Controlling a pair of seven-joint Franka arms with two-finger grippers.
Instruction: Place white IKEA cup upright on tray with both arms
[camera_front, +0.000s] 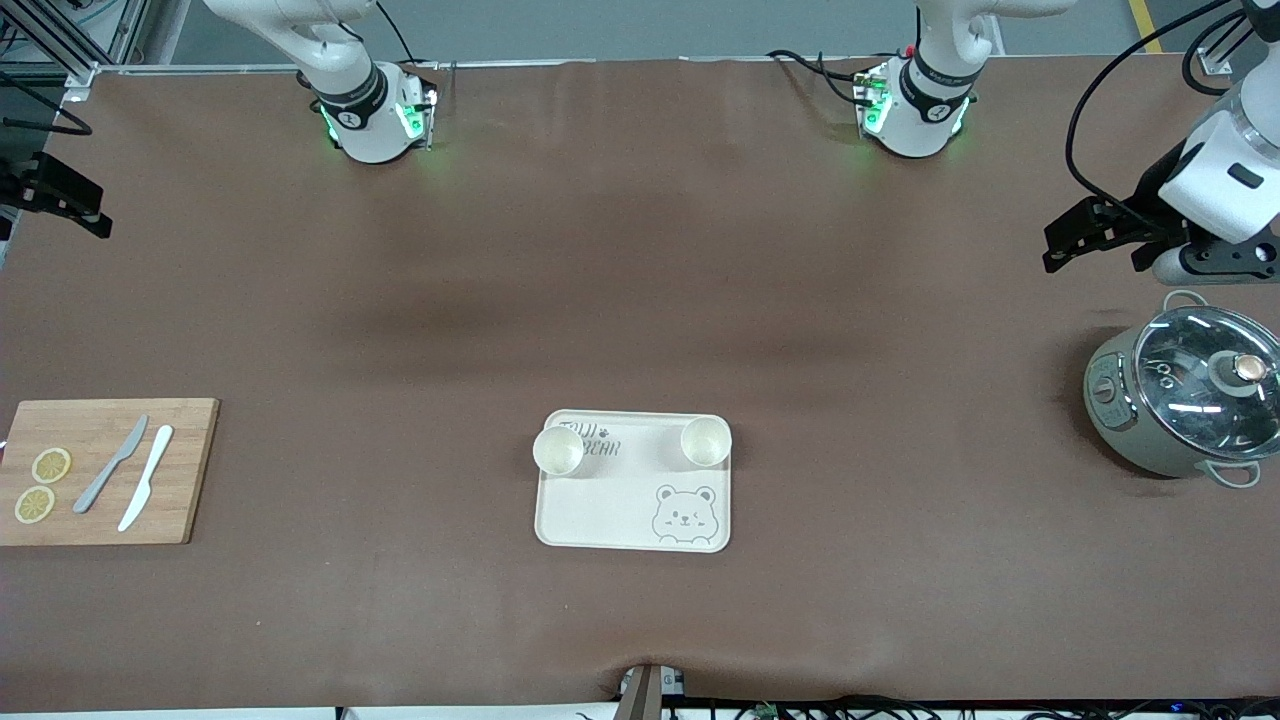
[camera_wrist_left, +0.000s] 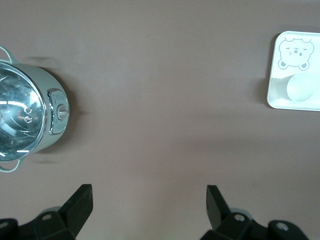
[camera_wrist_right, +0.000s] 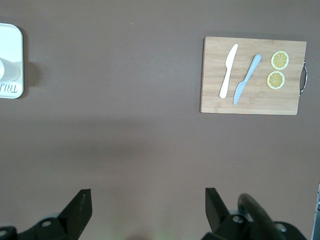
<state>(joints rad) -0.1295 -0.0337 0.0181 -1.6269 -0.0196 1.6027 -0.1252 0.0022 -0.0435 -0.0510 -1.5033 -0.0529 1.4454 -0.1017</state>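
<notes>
The cream tray (camera_front: 600, 510) with the bear drawing lies at the table's middle, nearer the front camera. Two white cups stand upright on its edge farther from the camera. One cup (camera_front: 558, 451) is at the corner toward the right arm's end, the other (camera_front: 705, 441) toward the left arm's end. My left gripper (camera_front: 1057, 246) hangs open and empty over the table's left-arm end, above the pot. In its wrist view (camera_wrist_left: 148, 200) the tray (camera_wrist_left: 277, 85) and a cup (camera_wrist_left: 301, 89) show far off. My right gripper (camera_front: 100, 212) is open and empty over the right-arm end; its own view (camera_wrist_right: 147, 200) shows the tray's edge (camera_wrist_right: 10, 40).
A grey-green pot with a glass lid (camera_front: 1180, 400) stands at the left arm's end and shows in the left wrist view (camera_wrist_left: 27, 117). A wooden cutting board (camera_front: 100, 470) with two knives and two lemon slices lies at the right arm's end, and shows in the right wrist view (camera_wrist_right: 252, 75).
</notes>
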